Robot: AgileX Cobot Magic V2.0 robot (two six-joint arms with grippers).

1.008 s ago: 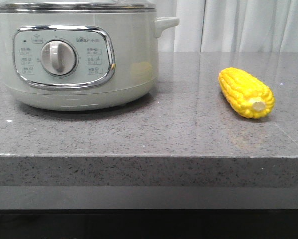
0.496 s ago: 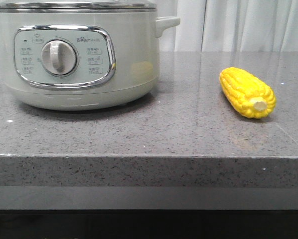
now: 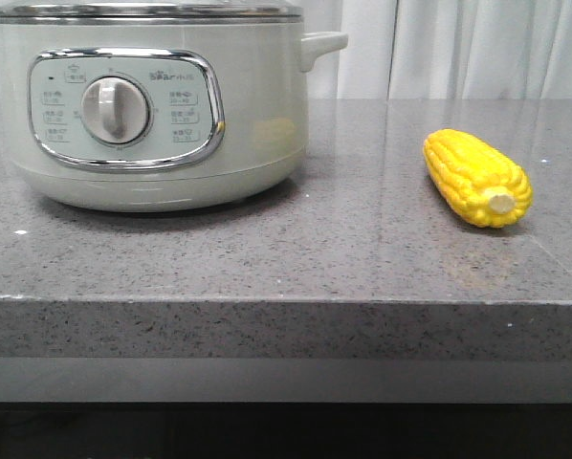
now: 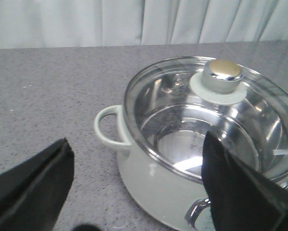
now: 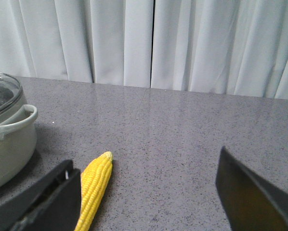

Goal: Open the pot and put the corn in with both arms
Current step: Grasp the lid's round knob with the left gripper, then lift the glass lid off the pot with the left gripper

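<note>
The pale grey-green pot point(image 3: 257, 86) stands at the left of the grey counter, its dial point(image 3: 114, 110) facing me and its steel-rimmed glass lid point(image 4: 168, 103) on, with a chrome knob point(image 4: 223, 74). The yellow corn point(image 3: 475, 177) lies on the counter to the right, stub end toward me. My left gripper point(image 4: 137, 180) is open and empty, above the pot's near side by a side handle point(image 4: 108, 130). My right gripper point(image 5: 149, 192) is open and empty, with the corn point(image 5: 93, 187) just inside one finger point(image 5: 50, 202). Neither gripper shows in the front view.
White curtains point(image 3: 477, 48) hang behind the counter. The counter's front edge point(image 3: 286, 301) runs across the front view. The pot's side handle point(image 5: 14, 122) shows in the right wrist view. Bare grey counter point(image 3: 363, 210) lies between pot and corn.
Pot and corn sit a few pixels further right in the front view than before. Nothing on the counter has been touched.
</note>
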